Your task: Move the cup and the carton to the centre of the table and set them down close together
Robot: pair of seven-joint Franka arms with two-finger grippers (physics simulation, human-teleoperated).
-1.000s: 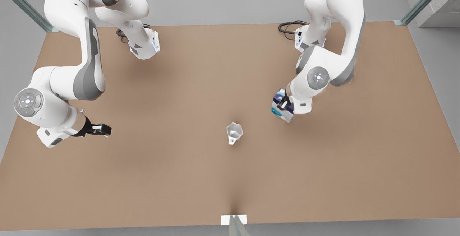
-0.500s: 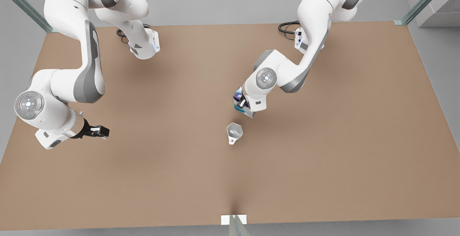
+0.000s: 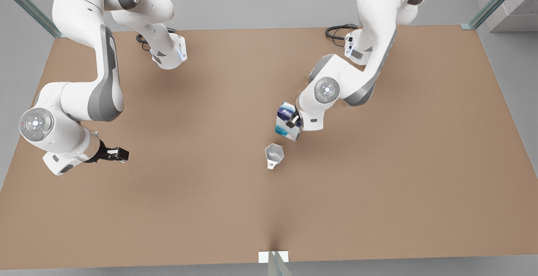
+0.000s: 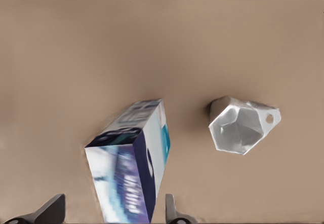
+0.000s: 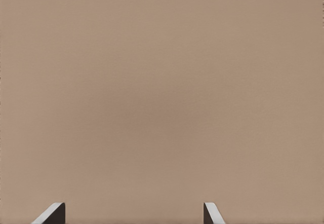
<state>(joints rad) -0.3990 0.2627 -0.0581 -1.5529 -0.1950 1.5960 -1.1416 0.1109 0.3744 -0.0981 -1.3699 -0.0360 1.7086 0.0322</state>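
Observation:
The white and blue carton (image 3: pixel 286 121) (image 4: pixel 131 173) is near the middle of the brown table (image 3: pixel 210 208), looking tilted. The grey faceted cup (image 3: pixel 274 155) (image 4: pixel 242 126) stands upright just in front of it, a small gap apart. My left gripper (image 3: pixel 293 121) (image 4: pixel 114 209), on the arm at the front view's right, straddles the carton with its fingers open; one finger (image 4: pixel 53 210) stands clear of the carton's side. My right gripper (image 3: pixel 119 153) (image 5: pixel 134 211) waits open over bare table at the front view's left.
Black cables (image 3: pixel 338 30) lie at the back of the table by the arm bases. A small white block (image 3: pixel 273 256) sits at the table's front edge. Bare table spreads around the cup and carton.
The left arm carried the carton from the front view's right to beside the cup, then drew back slightly with its fingers spread off the carton. The right arm barely moved.

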